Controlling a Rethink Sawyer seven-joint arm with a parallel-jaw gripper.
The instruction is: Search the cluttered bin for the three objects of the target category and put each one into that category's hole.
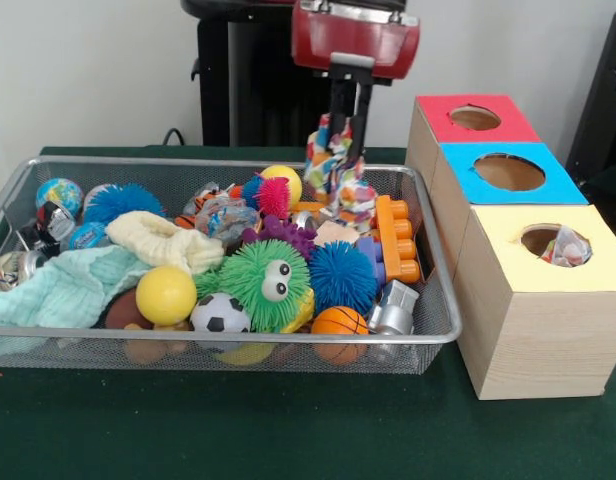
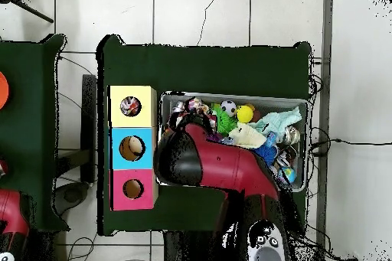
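A white cloth (image 1: 335,160) with red, blue and orange patches hangs upright, lifted above the near side of the wire-mesh bin (image 1: 288,340). Another printed cloth (image 1: 566,247) sits bunched in the round hole (image 1: 548,240) of the yellow-panelled box, right of the bin.

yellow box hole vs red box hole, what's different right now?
The yellow box's hole has a printed cloth poking out of it; the red box's hole shows only bare interior. The yellow box's hole sits nearest the camera in the front view, and the red box's hole farthest, with the blue box between. Panel colour around them differs: yellow versus red. Both are round cutouts in the tops of pale wooden boxes beside the bin.
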